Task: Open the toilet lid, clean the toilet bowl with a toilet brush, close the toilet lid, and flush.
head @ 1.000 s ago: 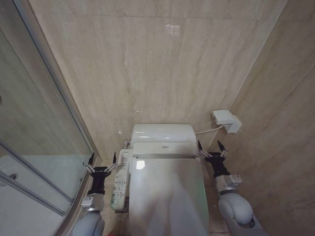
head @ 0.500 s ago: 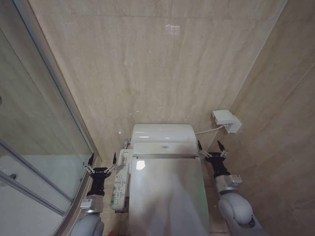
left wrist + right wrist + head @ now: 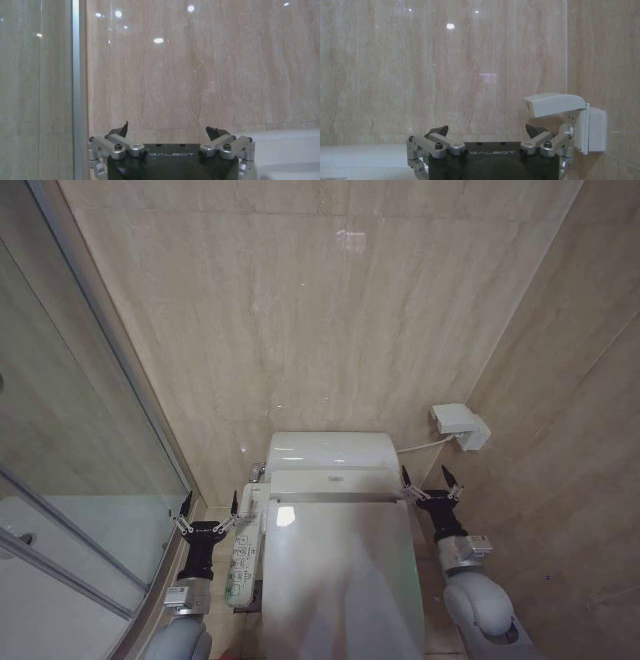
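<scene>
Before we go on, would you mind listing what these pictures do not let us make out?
- Toilet bowl interior: hidden in the head view by the closed toilet lid.
- Lid's front end: cut off by the head view's lower edge.
- Button panel labels: too small to read in the head view.
- Both arms: cut off by that edge below the open left gripper and open right gripper.
</scene>
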Robot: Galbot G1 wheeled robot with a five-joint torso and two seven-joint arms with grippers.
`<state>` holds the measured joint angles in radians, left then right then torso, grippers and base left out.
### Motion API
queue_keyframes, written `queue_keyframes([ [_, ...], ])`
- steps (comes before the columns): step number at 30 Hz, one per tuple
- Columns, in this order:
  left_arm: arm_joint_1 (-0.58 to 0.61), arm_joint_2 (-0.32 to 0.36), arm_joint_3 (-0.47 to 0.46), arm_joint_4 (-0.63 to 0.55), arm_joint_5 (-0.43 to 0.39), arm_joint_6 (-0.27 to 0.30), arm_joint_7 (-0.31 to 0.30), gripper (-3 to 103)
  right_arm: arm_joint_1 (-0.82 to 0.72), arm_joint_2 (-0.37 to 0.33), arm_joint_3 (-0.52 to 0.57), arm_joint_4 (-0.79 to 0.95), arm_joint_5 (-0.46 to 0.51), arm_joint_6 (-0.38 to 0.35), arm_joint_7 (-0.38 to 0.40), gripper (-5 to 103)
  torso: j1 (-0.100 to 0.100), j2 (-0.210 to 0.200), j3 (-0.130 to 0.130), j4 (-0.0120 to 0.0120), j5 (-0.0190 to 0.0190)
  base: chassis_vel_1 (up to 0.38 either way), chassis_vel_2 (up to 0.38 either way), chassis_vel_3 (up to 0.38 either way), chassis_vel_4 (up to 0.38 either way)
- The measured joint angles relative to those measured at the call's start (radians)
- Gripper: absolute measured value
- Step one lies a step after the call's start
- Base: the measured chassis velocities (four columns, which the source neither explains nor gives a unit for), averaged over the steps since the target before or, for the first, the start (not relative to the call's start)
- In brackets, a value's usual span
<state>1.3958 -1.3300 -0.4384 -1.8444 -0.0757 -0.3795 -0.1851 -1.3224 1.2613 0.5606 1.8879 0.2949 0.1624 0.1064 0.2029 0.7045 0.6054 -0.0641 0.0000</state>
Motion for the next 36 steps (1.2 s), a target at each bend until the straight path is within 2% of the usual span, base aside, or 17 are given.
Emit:
queue_keyframes([
  [23,-0.001,0.0,0.0,0.002,0.0,-0.001,-0.001,100,0.0,0.0,0.0,0.0,0.0,0.0,0.0,100,0.0,0.0,0.0,0.0001,0.0,0.006,-0.006,-0.008,0.005],
  [36,-0.001,0.0,0.001,0.003,0.0,-0.001,-0.001,100,0.0,0.0,0.0,0.0,0.0,0.0,0.0,100,0.0,0.0,0.0,-0.0002,-0.0002,0.187,-0.191,-0.176,0.19],
])
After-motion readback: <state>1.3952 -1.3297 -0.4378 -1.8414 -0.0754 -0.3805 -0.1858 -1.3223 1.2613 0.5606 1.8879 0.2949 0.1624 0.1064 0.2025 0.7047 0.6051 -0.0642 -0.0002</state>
